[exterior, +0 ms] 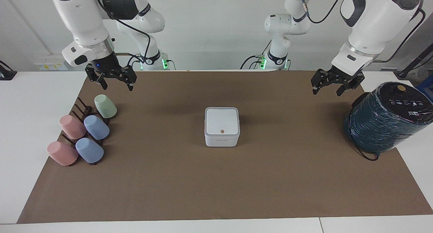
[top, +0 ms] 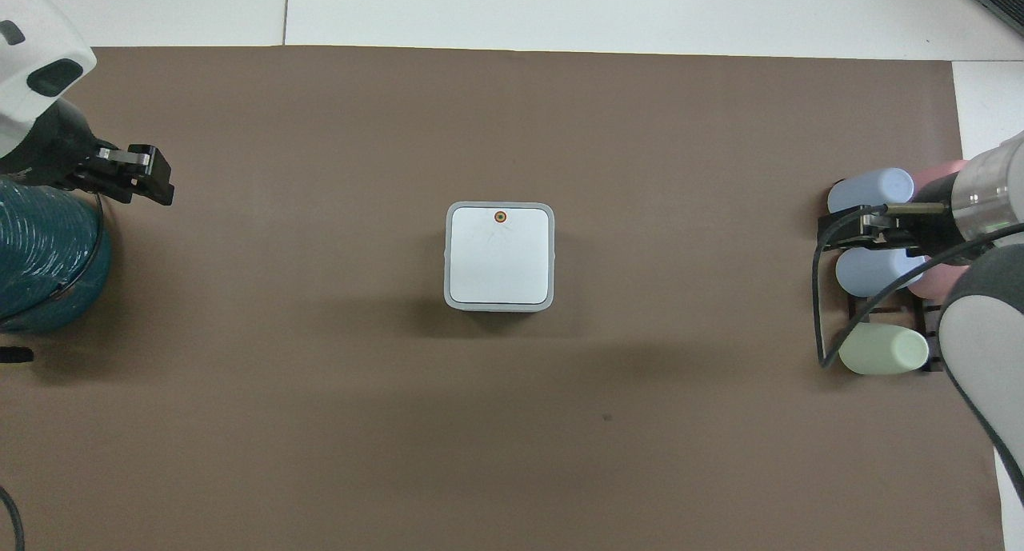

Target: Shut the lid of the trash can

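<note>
The white trash can (exterior: 221, 139) stands mid-mat, also seen in the overhead view (top: 499, 305). Its lid (exterior: 221, 120) lies flat and shut on top, orange dot up, as the overhead view (top: 500, 255) also shows. My left gripper (exterior: 326, 90) hangs open and empty in the air over the mat near the teal cylinder, well apart from the can; it shows in the overhead view (top: 132, 177) too. My right gripper (exterior: 117, 87) waits open and empty above the cup rack; in the overhead view (top: 868, 225) it is over the blue cups.
A large dark teal cylinder (exterior: 385, 119) with a black top stands at the left arm's end of the table (top: 40, 255). A dark rack with several pastel cups (exterior: 84, 131) lies at the right arm's end (top: 876, 271). A brown mat (exterior: 216, 185) covers the table.
</note>
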Robot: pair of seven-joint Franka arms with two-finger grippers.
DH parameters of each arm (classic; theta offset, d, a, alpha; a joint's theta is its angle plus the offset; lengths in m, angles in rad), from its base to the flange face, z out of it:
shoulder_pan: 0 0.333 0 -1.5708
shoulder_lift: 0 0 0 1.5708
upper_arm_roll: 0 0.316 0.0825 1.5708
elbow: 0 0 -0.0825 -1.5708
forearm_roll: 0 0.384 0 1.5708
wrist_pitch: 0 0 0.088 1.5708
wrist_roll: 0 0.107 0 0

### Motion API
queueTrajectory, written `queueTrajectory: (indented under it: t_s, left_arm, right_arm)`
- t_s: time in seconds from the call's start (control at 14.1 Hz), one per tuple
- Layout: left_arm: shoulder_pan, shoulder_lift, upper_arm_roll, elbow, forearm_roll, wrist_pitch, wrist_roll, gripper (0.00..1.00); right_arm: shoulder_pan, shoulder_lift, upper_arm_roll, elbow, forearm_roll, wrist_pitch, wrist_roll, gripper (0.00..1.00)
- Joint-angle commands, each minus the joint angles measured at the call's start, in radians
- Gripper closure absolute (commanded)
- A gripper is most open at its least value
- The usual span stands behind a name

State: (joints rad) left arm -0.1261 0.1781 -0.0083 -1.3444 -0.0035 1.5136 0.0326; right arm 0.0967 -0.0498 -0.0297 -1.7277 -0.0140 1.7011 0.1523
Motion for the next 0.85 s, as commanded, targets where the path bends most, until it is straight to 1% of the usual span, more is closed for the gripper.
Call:
queueTrajectory:
  t_s: [0.0, 0.14, 0.78]
  left_arm:
    - [-0.010, -0.011, -0.002, -0.012, 0.028, 0.062, 0.033, 0.00]
    - [-0.010, -0.011, -0.002, -0.015, 0.023, 0.089, 0.041, 0.00]
    - [0.003, -0.022, 0.004, -0.035, 0.026, 0.097, 0.047, 0.00]
  right_arm:
    - [-0.015, -0.021, 0.005, -0.018, 0.022, -0.006, -0.025, 0.00]
    - [-0.015, -0.021, 0.005, -0.018, 0.022, -0.006, -0.025, 0.00]
    - [-0.015, -0.021, 0.005, -0.018, 0.022, -0.006, -0.025, 0.00]
